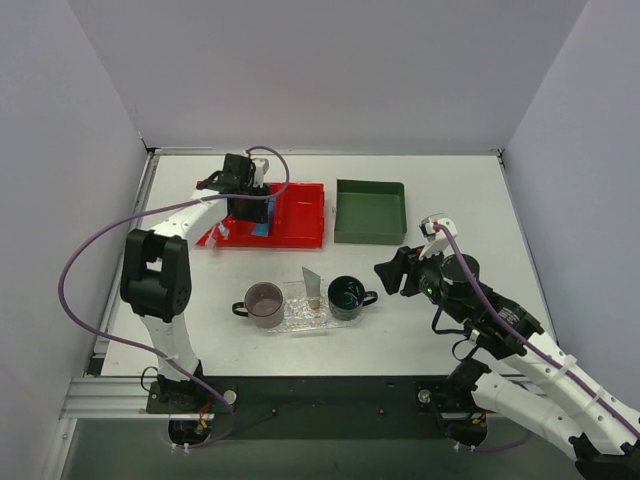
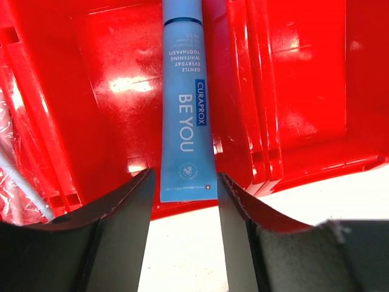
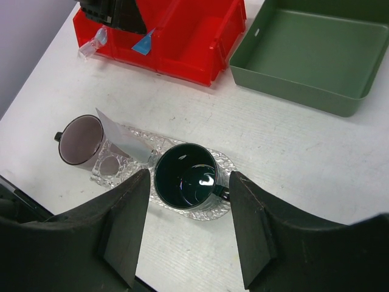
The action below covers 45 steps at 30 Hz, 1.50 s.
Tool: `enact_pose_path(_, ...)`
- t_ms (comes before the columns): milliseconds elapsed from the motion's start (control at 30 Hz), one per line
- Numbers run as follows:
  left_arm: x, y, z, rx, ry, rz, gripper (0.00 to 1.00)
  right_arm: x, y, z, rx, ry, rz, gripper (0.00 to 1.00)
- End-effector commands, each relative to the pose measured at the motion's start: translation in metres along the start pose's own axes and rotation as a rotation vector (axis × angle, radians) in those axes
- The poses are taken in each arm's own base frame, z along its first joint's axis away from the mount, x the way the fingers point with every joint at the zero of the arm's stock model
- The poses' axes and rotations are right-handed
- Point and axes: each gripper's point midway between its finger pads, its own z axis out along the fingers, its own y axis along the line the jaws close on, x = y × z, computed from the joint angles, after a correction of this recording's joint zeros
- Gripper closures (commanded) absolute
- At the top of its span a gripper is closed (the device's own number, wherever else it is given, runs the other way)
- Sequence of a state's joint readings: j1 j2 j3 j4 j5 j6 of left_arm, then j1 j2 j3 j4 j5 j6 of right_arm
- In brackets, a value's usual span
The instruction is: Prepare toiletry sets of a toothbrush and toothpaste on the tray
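The fingers of the left gripper straddled the crimped end of the blue toothpaste tube in the red bin, one close on each side. We could not tell whether they pinched it. We judged it best to close squarely across that flat end before lifting. The right gripper hung open, the tray to the left of its fingers.
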<state>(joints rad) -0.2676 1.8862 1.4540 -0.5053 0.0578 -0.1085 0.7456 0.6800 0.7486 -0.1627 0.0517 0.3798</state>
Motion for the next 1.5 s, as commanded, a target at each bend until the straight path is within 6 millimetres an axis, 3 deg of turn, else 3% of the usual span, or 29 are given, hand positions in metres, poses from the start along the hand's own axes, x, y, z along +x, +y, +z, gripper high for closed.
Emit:
enact_pose_path(0, -0.017, -0.006, 0.001, 0.025, -0.027, 0.025, 0.44, 0.000, 0.001, 0.003, -0.004, -0.007, 0.021, 0.50)
enact_pose_path(500, 0.001, -0.004, 0.026, 0.029, 0.035, 0.031, 0.37, 0.006, 0.005, 0.012, -0.021, 0.020, 0.028, 0.50)
enact_pose_path(833, 0.006, -0.005, 0.032, 0.040, 0.056, 0.030, 0.36, 0.008, 0.005, 0.013, -0.021, 0.020, 0.034, 0.50)
enact_pose_path(1167, 0.002, -0.012, 0.025, 0.074, 0.053, 0.017, 0.59, 0.009, 0.003, 0.012, -0.013, 0.020, 0.038, 0.50)
enact_pose_path(1467, -0.016, -0.016, -0.003, 0.085, -0.017, 0.014, 0.72, 0.007, 0.003, 0.011, -0.011, 0.018, 0.043, 0.50)
